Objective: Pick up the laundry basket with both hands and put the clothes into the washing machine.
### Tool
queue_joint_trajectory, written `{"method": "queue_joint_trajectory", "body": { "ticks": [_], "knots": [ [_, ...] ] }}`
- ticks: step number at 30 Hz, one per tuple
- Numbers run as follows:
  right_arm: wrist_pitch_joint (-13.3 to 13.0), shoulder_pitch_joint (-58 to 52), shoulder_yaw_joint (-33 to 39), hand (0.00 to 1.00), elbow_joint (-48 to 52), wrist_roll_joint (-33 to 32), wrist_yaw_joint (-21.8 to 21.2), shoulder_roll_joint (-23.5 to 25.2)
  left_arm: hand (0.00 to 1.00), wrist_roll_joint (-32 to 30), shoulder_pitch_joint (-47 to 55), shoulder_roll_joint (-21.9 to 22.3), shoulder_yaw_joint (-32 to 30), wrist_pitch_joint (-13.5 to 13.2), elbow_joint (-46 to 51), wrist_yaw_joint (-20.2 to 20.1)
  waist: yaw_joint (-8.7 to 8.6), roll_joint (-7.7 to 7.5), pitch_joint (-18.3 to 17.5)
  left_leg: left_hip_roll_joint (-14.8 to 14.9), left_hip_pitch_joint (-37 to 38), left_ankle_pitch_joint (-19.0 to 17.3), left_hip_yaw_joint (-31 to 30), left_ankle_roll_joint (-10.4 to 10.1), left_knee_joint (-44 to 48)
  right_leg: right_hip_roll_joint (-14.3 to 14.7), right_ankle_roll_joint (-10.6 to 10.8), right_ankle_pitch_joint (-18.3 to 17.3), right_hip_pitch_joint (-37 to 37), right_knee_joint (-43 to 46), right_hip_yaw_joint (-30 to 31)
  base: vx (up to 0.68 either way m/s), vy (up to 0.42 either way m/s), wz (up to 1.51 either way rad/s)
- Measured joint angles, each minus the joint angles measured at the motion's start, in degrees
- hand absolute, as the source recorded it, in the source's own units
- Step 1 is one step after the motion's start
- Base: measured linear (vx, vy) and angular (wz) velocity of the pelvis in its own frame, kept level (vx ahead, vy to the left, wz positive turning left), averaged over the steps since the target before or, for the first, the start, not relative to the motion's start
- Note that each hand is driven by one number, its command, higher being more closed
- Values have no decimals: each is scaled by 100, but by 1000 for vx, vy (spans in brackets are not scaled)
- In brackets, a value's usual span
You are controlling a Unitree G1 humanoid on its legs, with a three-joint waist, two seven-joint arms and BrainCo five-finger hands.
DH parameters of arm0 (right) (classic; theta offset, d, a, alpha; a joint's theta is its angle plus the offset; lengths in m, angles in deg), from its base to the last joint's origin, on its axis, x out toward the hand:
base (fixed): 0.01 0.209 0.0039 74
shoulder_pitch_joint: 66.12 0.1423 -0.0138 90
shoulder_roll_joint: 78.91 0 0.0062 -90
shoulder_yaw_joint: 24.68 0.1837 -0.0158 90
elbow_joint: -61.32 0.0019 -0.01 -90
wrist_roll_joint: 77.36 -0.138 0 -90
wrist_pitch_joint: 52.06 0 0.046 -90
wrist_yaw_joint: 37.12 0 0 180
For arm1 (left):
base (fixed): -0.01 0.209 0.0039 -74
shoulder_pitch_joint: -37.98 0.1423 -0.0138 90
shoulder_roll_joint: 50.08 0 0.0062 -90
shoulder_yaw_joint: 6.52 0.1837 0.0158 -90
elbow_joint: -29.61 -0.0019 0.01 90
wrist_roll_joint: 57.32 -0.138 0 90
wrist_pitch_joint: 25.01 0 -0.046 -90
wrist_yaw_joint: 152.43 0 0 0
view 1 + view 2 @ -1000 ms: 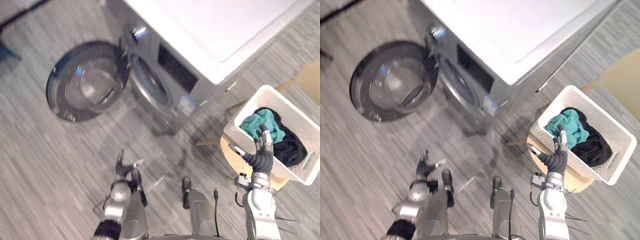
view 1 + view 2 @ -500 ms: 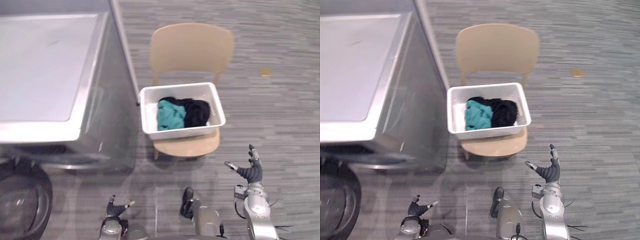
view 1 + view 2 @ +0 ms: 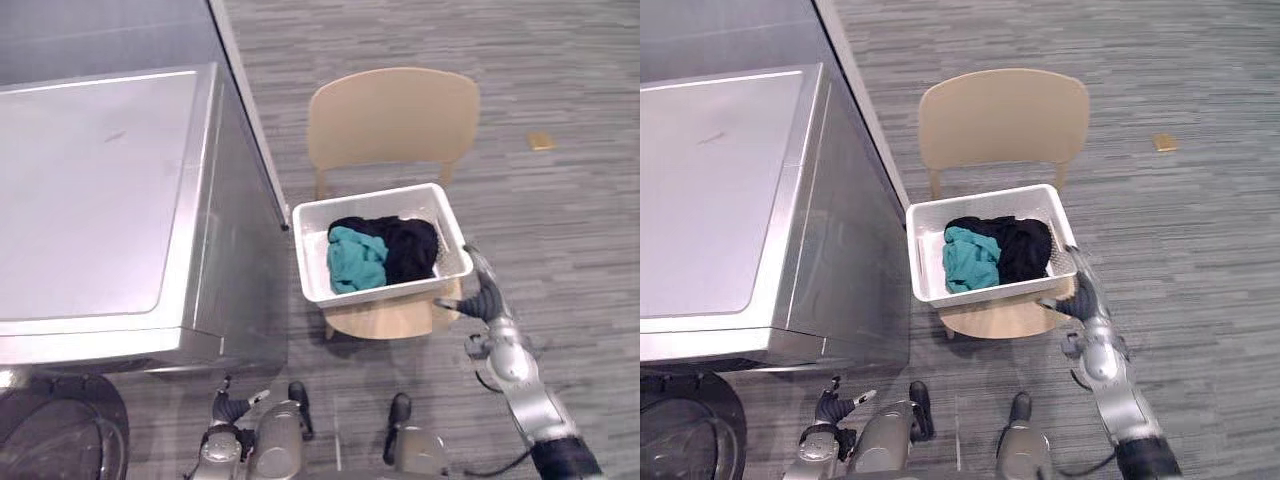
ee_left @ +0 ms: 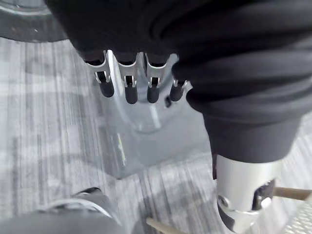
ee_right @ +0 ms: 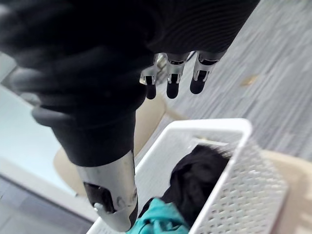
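Our right hand (image 3: 482, 296) hovered at the right end of the laundry basket (image 3: 312, 255), fingers (image 5: 168, 83) straight, spread and empty; we could not tell whether it touched the rim. Our left hand (image 3: 231, 408) hung low, well apart from the basket's left end, fingers (image 4: 126, 87) relaxed, holding nothing. The basket sat on the wooden chair (image 3: 392, 115), with the washing machine (image 3: 95, 200) just left of it. We judged a good lift needed both hands under the rim at opposite ends, closing together, so the basket rose level. We counted one basket, one teal garment (image 3: 358, 260) and one black garment (image 3: 405, 245) inside, one chair, one machine.
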Motion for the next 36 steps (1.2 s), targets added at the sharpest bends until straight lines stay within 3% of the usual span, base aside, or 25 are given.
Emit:
{"method": "queue_joint_trajectory", "body": {
  "ticks": [6,9,13,19,20,30,36],
  "knots": [
    [12,1727,-919,0,-1404,290,13,-506,0,8,-16,8,16,-22,15,110,296,42,498,-114,-292,223,-181,86,-316,-17,-54,174,-278,-101,-156,-1,2,16],
    [46,2486,-1271,0,-2176,341,29,-630,0,60,-56,23,16,-66,19,168,312,122,753,-163,-483,351,-397,114,-391,-10,-138,288,-321,-191,-360,-18,11,31],
    [180,3174,-1494,0,-3131,425,80,-731,0,242,-143,62,135,-132,19,267,600,163,858,-242,-778,604,-579,135,-624,-5,-220,422,-566,-299,-490,-25,14,21],
    [308,4001,-1791,0,-4180,484,204,-764,0,298,-422,81,347,-184,-98,282,864,309,954,-349,-1204,1036,-948,131,-1067,10,-324,497,-929,-385,-791,-59,14,31],
    [354,4103,-1802,100,-4295,488,274,-802,0,298,-517,87,402,-186,-126,285,938,352,982,-367,-1263,1114,-1010,133,-1179,9,-325,497,-1011,-386,-860,-89,6,27],
    [454,4425,-1985,100,-4479,704,406,-747,0,445,-970,106,574,-183,-278,385,1074,371,1016,-340,-1285,1539,-1175,60,-1776,115,-322,492,-1194,-490,-884,-55,-25,6],
    [567,3998,-1334,100,-3822,444,399,-589,0,456,-968,65,562,-155,-191,388,996,267,1079,-333,-918,1588,-1127,44,-1926,116,-321,493,-944,-488,-812,1,-13,-3]
  ]
}}
